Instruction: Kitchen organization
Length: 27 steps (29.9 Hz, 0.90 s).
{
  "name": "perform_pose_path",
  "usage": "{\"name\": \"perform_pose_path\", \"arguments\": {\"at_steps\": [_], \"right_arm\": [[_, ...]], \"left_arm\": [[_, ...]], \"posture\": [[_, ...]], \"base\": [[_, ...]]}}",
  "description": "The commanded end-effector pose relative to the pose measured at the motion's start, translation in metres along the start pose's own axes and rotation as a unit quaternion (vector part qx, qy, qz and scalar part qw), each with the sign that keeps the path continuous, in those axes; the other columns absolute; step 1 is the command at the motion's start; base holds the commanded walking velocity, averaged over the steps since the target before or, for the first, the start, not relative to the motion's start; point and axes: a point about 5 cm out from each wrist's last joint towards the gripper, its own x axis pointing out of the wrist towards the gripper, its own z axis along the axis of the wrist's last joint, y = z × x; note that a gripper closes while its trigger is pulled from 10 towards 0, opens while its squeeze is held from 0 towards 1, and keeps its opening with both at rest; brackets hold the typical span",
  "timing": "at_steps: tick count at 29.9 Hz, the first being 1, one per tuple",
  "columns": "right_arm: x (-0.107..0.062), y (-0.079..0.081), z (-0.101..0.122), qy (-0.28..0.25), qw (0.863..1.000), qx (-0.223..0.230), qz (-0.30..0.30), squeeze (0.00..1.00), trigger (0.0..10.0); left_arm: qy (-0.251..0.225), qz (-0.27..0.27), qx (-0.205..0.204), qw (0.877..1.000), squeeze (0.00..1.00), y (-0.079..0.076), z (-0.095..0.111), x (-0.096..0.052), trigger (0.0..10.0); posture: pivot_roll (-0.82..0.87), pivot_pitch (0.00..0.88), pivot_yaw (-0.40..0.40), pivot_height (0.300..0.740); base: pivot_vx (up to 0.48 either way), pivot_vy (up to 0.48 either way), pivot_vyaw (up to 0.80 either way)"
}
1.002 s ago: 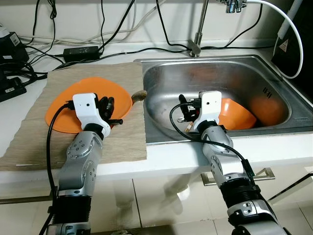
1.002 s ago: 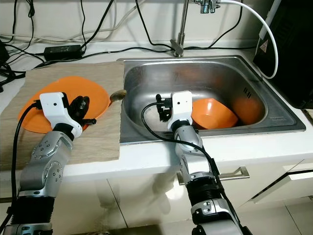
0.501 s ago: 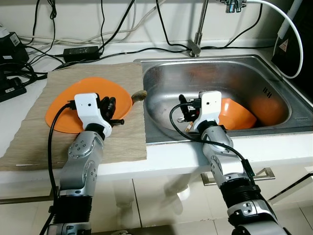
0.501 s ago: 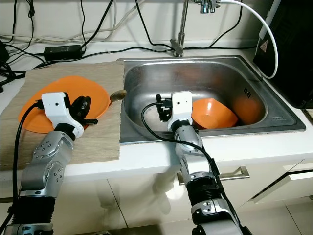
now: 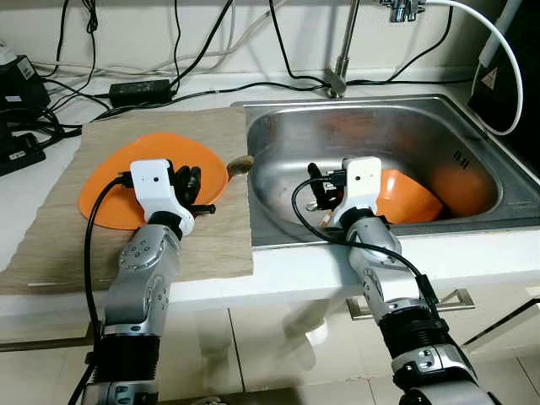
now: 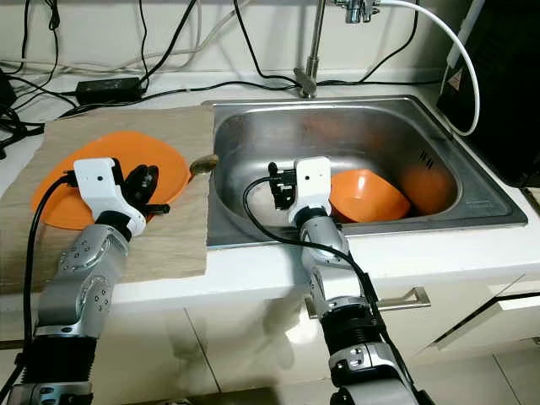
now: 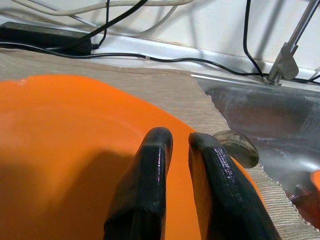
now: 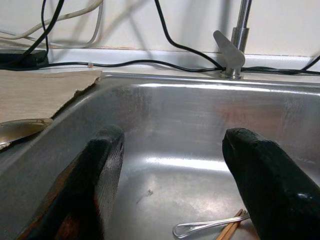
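Steel sink (image 5: 278, 215) rim lies nearest; inside it the right gripper (image 8: 175, 175) hangs with fingers spread wide over a spoon (image 8: 205, 227), an orange bowl (image 5: 409, 198) just beside it. Outside the sink, on the mat (image 5: 211, 245), the left gripper (image 7: 185, 185) has its fingers nearly pressed together over an orange plate (image 5: 101, 194).

Orange plate (image 5: 110, 190) on tan mat (image 5: 51, 253) (woodgrain pattern), steel-grey sink (image 5: 396, 126).
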Motion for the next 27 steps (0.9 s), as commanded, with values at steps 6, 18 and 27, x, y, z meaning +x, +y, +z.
{"name": "perform_pose_path", "arguments": {"at_steps": [6, 18, 27], "right_arm": [[0.0041, 0.0014, 0.0071, -0.015, 1.0, -0.004, 0.002, 0.0, 10.0], [0.0041, 0.0006, 0.0077, -0.016, 1.0, -0.004, 0.0, 0.0, 10.0], [0.004, 0.0007, 0.0072, -0.016, 1.0, -0.005, 0.0, 0.0, 10.0]], "left_arm": [[0.01, -0.003, 0.004, 1.0, 0.0, -0.0016, -0.0026, 0.0028, 10.0], [0.012, -0.007, 0.003, 1.0, 0.0, -0.0038, -0.0038, 0.0041, 10.0], [0.012, -0.008, 0.003, 1.0, 0.0, -0.0049, -0.0043, 0.0041, 10.0]], "posture": [[-0.03, 0.0, 0.029, 0.74], [-0.03, 0.0, 0.031, 0.74], [-0.03, 0.0, 0.03, 0.74]], "base": [[0.0, 0.0, 0.0], [0.0, 0.0, 0.0], [0.0, 0.0, 0.0]]}}
